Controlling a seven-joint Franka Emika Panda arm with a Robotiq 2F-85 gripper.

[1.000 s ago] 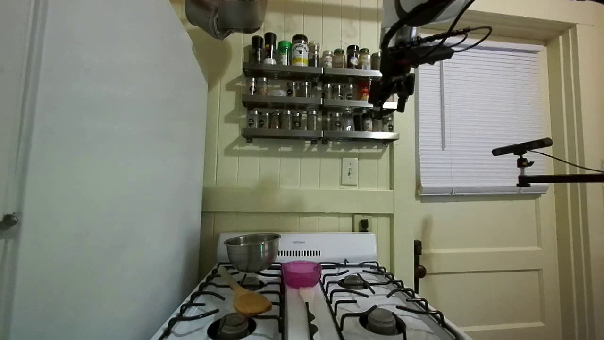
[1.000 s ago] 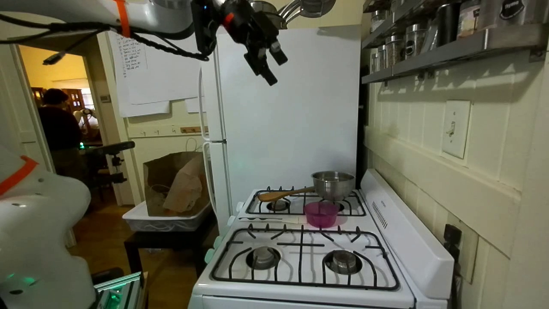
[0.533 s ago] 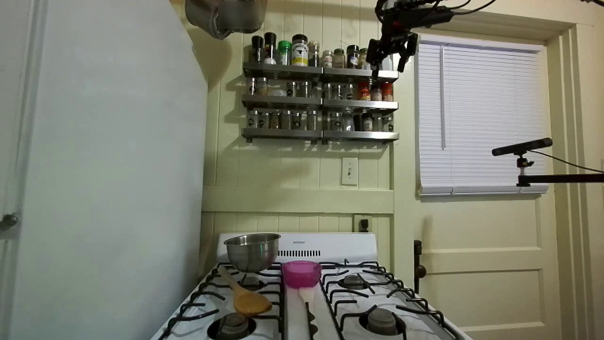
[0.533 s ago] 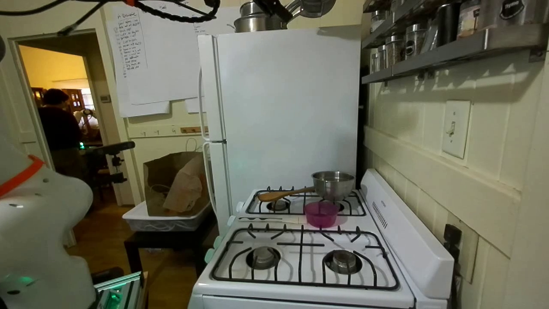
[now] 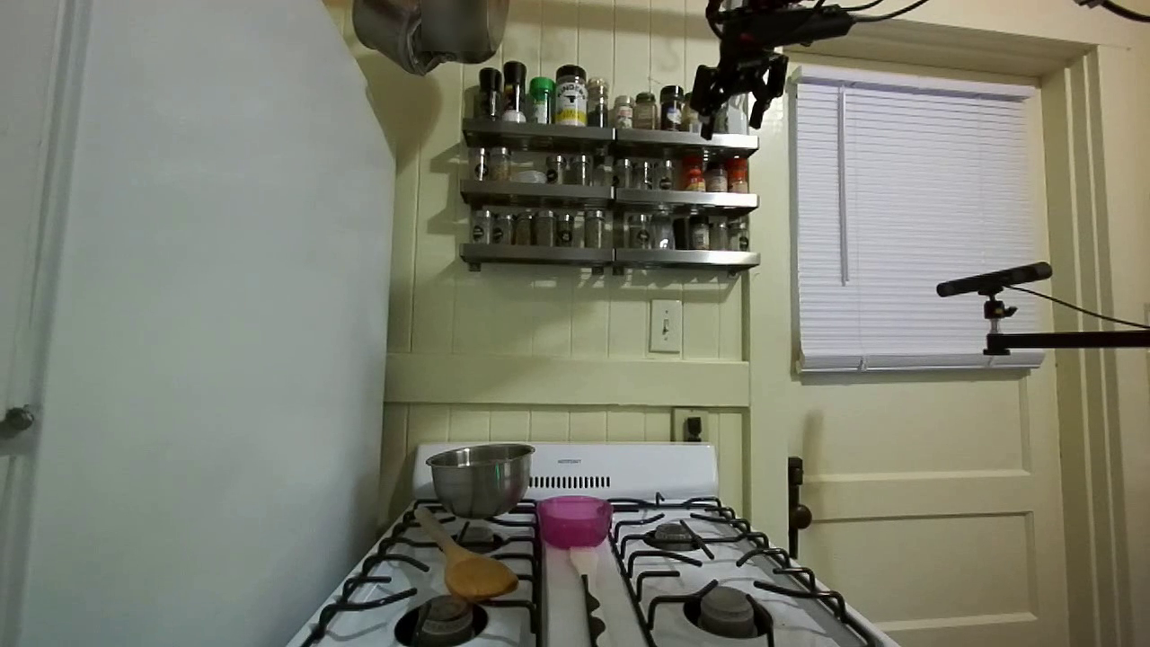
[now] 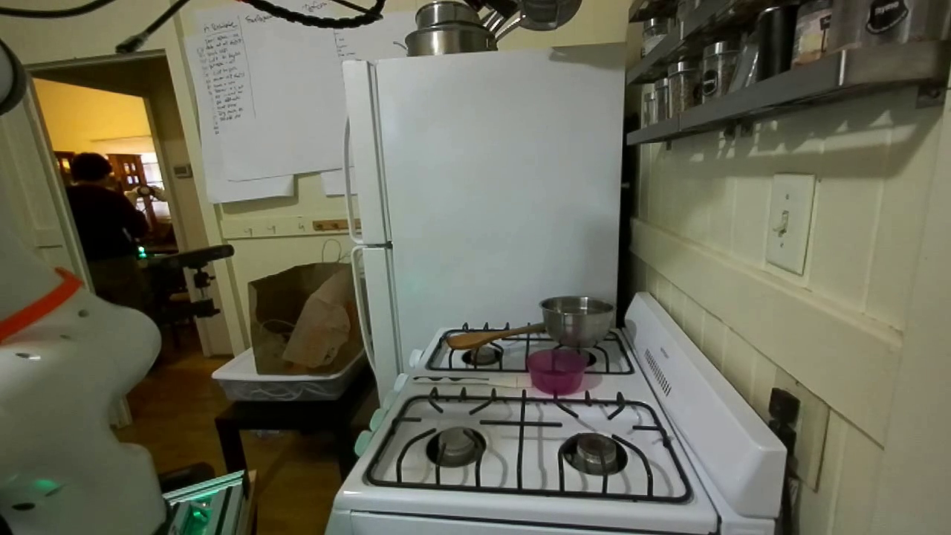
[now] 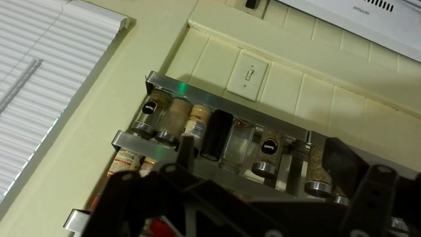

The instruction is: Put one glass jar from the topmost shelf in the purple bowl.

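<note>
The topmost shelf is a grey metal tier high on the wall, holding a row of bottles and glass jars, such as a green-lidded glass jar. My gripper is open and empty, in front of the right end of that shelf, partly covering the jars there. In the wrist view my open fingers spread across the picture, with the lower tiers beyond them; the topmost shelf's end shows at lower left. The purple bowl sits on the stove's middle strip, and it also shows in an exterior view.
Two lower tiers with more jars hang below the topmost shelf. A metal pot and a wooden spoon are on the stove beside the bowl. Metal pans sit atop the fridge. A window blind is right of the rack.
My gripper has risen from before the middle tier to before the topmost shelf, staying open. In an exterior view the arm has moved up partly out of the picture. The bowl and jars have not moved.
</note>
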